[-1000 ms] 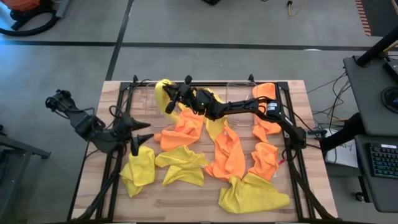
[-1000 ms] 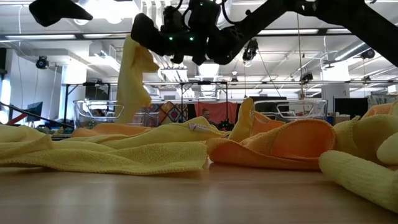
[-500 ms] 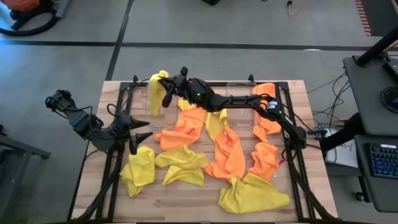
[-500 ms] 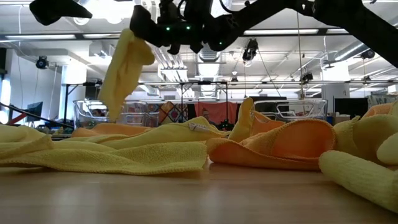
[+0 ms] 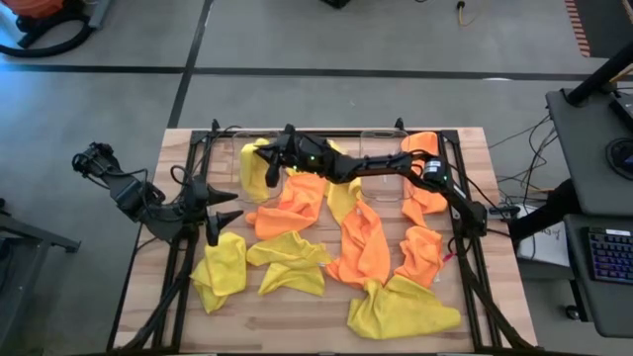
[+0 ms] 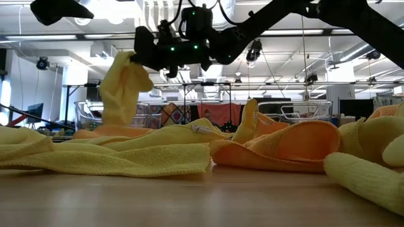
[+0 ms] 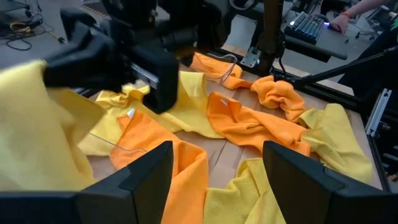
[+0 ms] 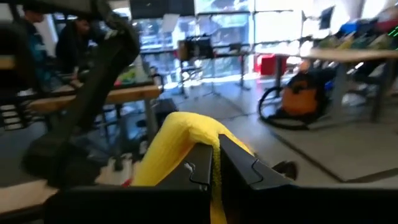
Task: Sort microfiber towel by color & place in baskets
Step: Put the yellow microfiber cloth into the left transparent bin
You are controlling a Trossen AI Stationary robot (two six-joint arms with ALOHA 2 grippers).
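Microfiber towels are lying scattered over the wooden table (image 5: pixel 297 326), yellow and orange mixed, some overlapping. One yellow towel (image 5: pixel 255 166) is hanging in the air from the right gripper (image 5: pixel 274 163), whose fingers are clenched on its upper edge; the right wrist view shows the yellow cloth (image 8: pixel 180 146) pinched between the two dark fingers. The right arm is reaching across the far side of the table toward the left, and the held towel is dangling over the clear basket (image 5: pixel 237 148) at the far left; I cannot tell whether the cloth is touching the basket walls. In the low view the same towel (image 6: pixel 123 85) is drooping down to the level of the cloths on the table.

A second clear basket (image 5: pixel 381 138) is standing at the far edge beside the first, near the right arm; an orange towel (image 5: pixel 423 143) is sitting just to its right.

On the table: a long orange towel (image 5: pixel 361 247) is running down the middle, another orange one (image 5: pixel 292 208) is lying left of it, and yellow towels are lying at the near left (image 5: pixel 223 272) and near right (image 5: pixel 401 309).

The left gripper (image 5: pixel 226 222) is waiting at the table's left edge, fingers spread and holding nothing.
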